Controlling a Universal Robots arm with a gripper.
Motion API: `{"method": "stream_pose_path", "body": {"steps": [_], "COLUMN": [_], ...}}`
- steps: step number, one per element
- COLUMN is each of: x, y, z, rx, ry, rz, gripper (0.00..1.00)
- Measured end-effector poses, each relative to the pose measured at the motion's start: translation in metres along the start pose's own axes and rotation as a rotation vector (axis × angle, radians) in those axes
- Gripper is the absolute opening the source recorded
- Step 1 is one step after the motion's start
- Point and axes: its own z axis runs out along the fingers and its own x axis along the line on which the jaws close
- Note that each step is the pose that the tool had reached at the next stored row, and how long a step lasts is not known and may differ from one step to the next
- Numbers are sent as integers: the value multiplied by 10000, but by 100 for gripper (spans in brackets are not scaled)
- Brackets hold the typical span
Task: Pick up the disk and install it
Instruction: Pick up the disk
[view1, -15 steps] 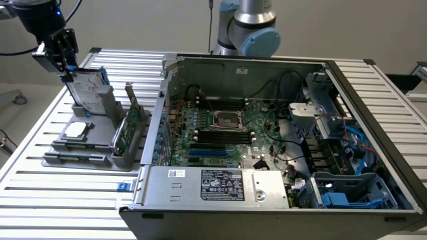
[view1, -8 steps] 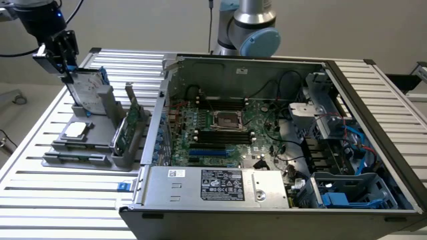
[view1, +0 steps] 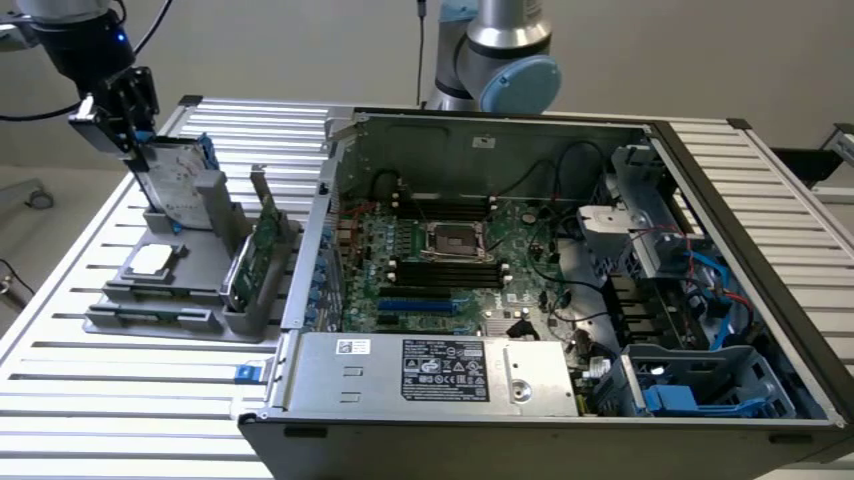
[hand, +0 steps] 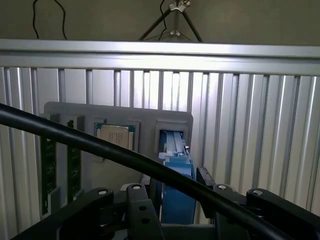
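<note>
Black gripper (view1: 134, 140): placed over the holder's far end, by the tabletop's far corner on the exterior view's left. The jaws are held apart, one on either side of the disk's top edge. The disk is straddled but is not seen to be clamped.
Disk (view1: 180, 182): stood upright on edge in a slot at the holder's far end and seated there. In the wrist view its blue frame (hand: 176, 172) is seen edge-on between the fingers (hand: 142, 212).
Cable (hand: 100, 146): black, run across the wrist view in front of the holder.
Holder (view1: 167, 328): grey, laid flat near the tabletop's edge on the exterior view's left.
Chip (view1: 151, 260): square and silver, laid flat in a recess of the holder just beside the disk's slot, towards the tabletop's near edge.
Card (view1: 267, 240): green, stood on edge along the holder's side that faces the case, between the disk and the case.
Tabletop (view1: 80, 400): made of slatted aluminium.
Case (view1: 467, 135): laid open across the tabletop's middle and the exterior view's right, with the board exposed.
Cage (view1: 707, 385): grey with blue parts, set in the case's near corner on the exterior view's right.
</note>
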Motion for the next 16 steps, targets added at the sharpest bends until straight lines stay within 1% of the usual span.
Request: {"method": "stream_pose_path", "body": {"steps": [8,16], "x": [-3,-4], "y": [18,18], "z": [44,58], "rx": [-17,-21], "ry": [-98,-130], "rz": [389,540], "gripper": [48,48]}}
